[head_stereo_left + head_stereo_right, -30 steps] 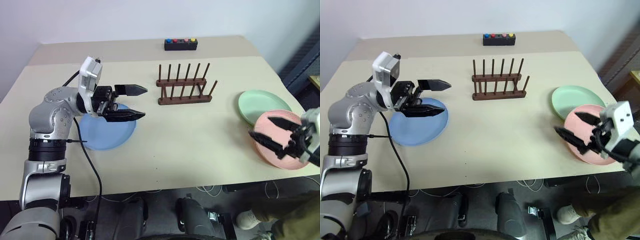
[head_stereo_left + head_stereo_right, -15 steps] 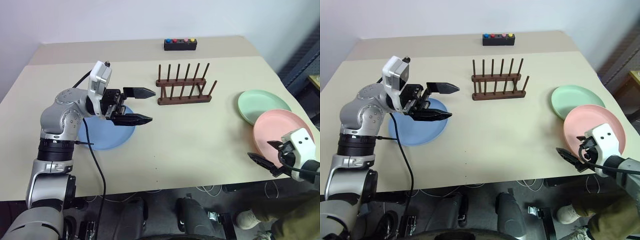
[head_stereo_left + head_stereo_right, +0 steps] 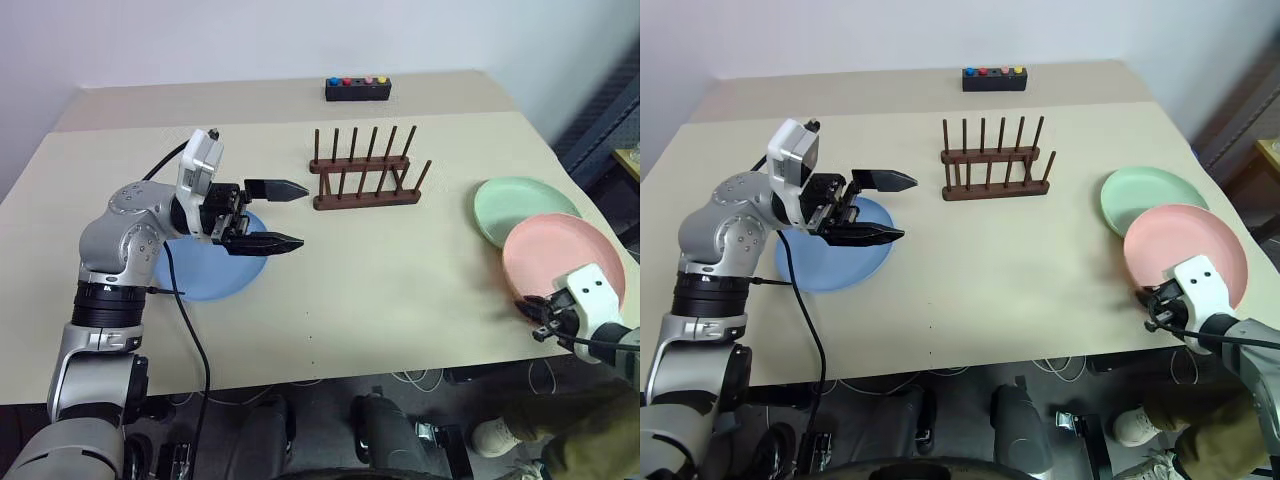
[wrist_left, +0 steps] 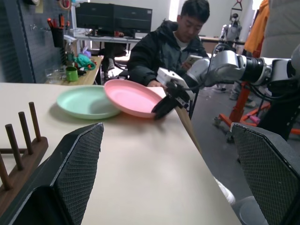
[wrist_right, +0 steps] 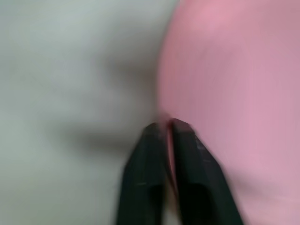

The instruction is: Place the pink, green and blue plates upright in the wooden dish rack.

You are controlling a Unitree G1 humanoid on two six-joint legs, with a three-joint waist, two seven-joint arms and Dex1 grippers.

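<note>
The pink plate (image 3: 557, 258) lies at the table's right edge, overlapping the green plate (image 3: 520, 208) behind it. My right gripper (image 3: 532, 312) is at the pink plate's near left rim. In the right wrist view its fingers (image 5: 185, 140) are shut on that rim of the pink plate (image 5: 225, 84). Over on the left lies the blue plate (image 3: 200, 272), and my left gripper (image 3: 275, 215) hovers open high above its right side, pointing right. The wooden dish rack (image 3: 364, 182) stands empty at the middle back. The left wrist view also shows the right gripper (image 4: 164, 104) at the pink plate (image 4: 131, 96).
A small black box with coloured buttons (image 3: 358, 88) sits at the table's far edge. A person (image 4: 171, 44) sits beyond the table's right end. The table's right edge (image 3: 600, 215) runs close behind both plates.
My right gripper dropped from above the pink plate to its near left rim and closed on it. The left gripper stays open over the blue plate.
</note>
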